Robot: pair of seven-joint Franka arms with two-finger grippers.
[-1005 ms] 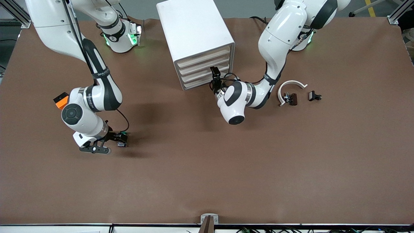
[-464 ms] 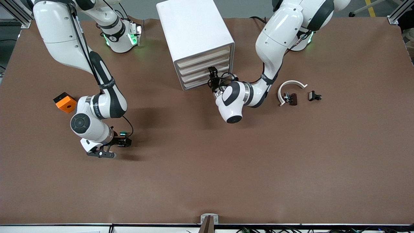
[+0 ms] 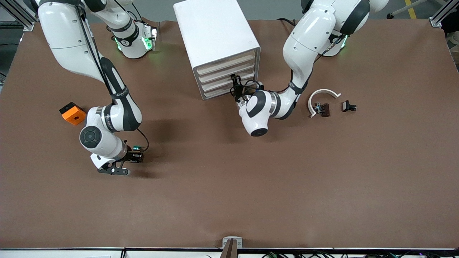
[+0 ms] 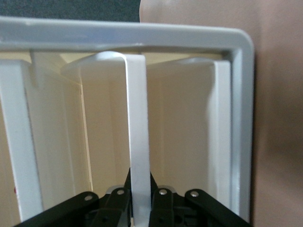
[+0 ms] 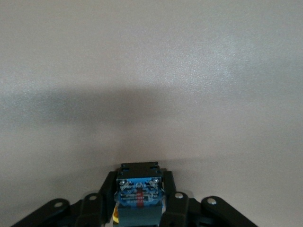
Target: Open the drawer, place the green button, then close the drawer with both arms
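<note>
The white cabinet (image 3: pixel 215 32) stands near the robots' bases, all four beige-fronted drawers shut. My left gripper (image 3: pixel 235 79) is at the drawer fronts. In the left wrist view the left gripper (image 4: pixel 140 189) is shut on a white handle strip (image 4: pixel 137 123), apparently that of the second-lowest drawer (image 3: pixel 218 92). My right gripper (image 3: pixel 136 156) is low over bare table toward the right arm's end, closing on the button (image 3: pixel 136 147), whose green cap shows. In the right wrist view the button's grey-blue base (image 5: pixel 139 194) sits between the fingers of the right gripper (image 5: pixel 139 201).
An orange block with a hole (image 3: pixel 72 113) lies beside the right arm's elbow. A white curved part (image 3: pixel 322 94), a black and brown clip part (image 3: pixel 322 108) and a small black clip part (image 3: pixel 348 106) lie toward the left arm's end.
My right arm has swung a little toward the table's middle to the button, uncovering the orange block. My left gripper has edged closer to the drawer fronts.
</note>
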